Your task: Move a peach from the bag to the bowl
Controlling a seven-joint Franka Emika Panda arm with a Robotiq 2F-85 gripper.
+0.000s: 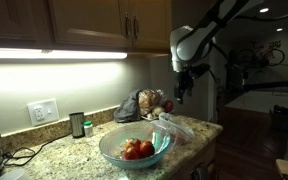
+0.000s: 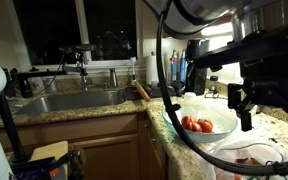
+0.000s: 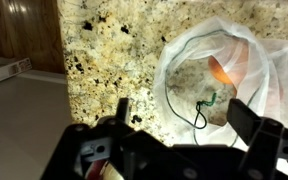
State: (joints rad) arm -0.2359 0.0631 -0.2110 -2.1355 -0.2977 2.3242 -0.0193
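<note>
A clear glass bowl [image 1: 134,150] holding several red-orange tomatoes stands on the granite counter; it also shows in an exterior view [image 2: 196,128]. A crumpled clear plastic bag [image 1: 176,126] lies beside it near the counter edge. In the wrist view the bag [image 3: 246,45] lies open below me, with an orange peach inside and a green twist tie [image 3: 210,98] on it. My gripper [image 3: 184,115] hangs above the bag, open and empty, and shows in both exterior views [image 1: 184,88] [image 2: 242,102].
A grey bag with more fruit [image 1: 142,103] sits at the back by the wall. A dark can [image 1: 77,124] and a wall outlet [image 1: 42,112] are further along. A sink [image 2: 74,100] is in the counter. The counter edge drops to the floor [image 3: 24,120].
</note>
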